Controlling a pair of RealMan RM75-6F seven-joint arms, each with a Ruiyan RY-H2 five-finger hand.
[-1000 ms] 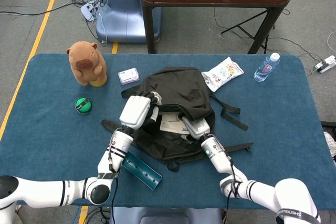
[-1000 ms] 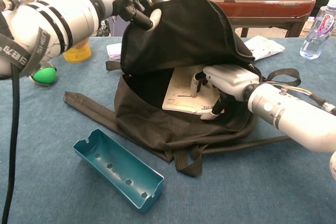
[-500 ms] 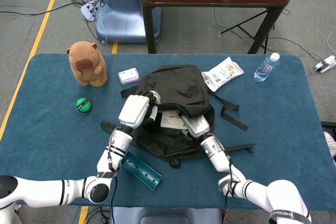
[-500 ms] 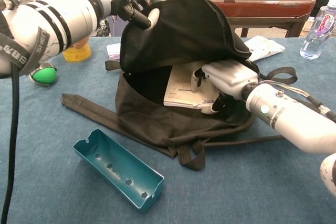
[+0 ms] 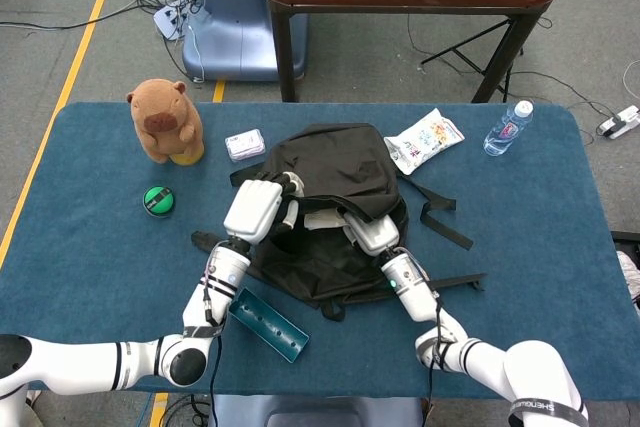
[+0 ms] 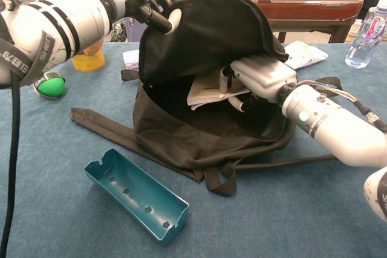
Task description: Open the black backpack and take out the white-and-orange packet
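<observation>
The right hand (image 6: 260,77) is inside the mouth of the black backpack (image 6: 205,131), its fingers (image 6: 226,80) curled over the edge of a flat white packet (image 6: 208,90) that is tilted and lifted partly out of the opening; the print on the packet is too small to read and no orange shows on it from here. In the head view the same right hand (image 5: 372,234) sits at the bag's opening with the pale packet (image 5: 322,219) just beside its fingertips.

The left hand (image 6: 154,4) is up and away from those fingers, pinching the backpack's top flap (image 6: 211,28) and holding it raised so the bag gapes. In the head view the left hand (image 5: 256,209) lies on the flap's near edge.

Nearer than the fingers, a teal tray (image 6: 136,194) lies on the blue table (image 6: 60,209). On the right forearm (image 5: 545,409) the word "SHENGUI" is partly legible.

Beyond the bag lie a white snack bag (image 5: 424,139) with coloured print and a water bottle (image 5: 507,128) with a red-and-blue label; further left are a small card pack (image 5: 245,144), a brown plush toy (image 5: 166,121) and a green ball (image 5: 158,200).
</observation>
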